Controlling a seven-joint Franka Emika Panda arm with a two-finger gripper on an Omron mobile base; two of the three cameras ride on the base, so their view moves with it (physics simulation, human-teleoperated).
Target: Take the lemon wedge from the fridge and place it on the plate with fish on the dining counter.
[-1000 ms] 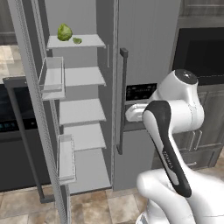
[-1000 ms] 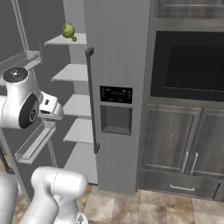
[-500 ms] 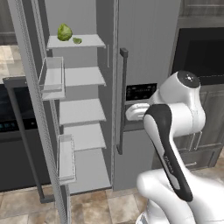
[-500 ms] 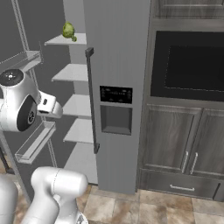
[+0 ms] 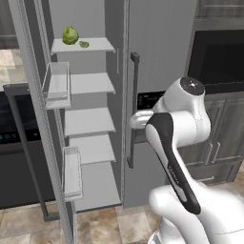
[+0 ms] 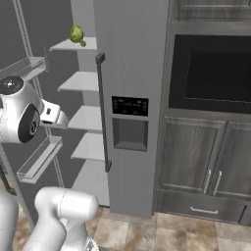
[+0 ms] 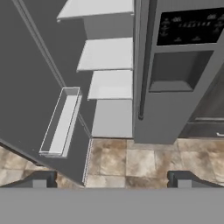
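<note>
The grey fridge (image 5: pixel 157 47) (image 6: pixel 130 59) (image 7: pixel 175 109) has its left door swung open and its right door closed. On the top shelf lies the small yellow-green lemon wedge (image 5: pixel 84 44) (image 6: pixel 83 43), right beside a larger leafy green ball (image 5: pixel 70 35) (image 6: pixel 76 33). My gripper (image 7: pixel 111 181) is open and holds nothing. It looks down at the lower shelves and the floor in front of the fridge, well below the wedge. The plate with fish and the dining counter are out of view.
The open door carries clear bins (image 5: pixel 59 86) (image 7: pixel 61 122) on its inner side, left of the shelves. A dark stove (image 5: pixel 19 143) stands further left. A built-in black oven (image 6: pixel 211 73) and grey cabinets (image 6: pixel 196 162) are right of the fridge.
The arm's upper joint has shifted slightly. The fridge, the wedge and the green ball have not moved, and the gripper has stayed open.
</note>
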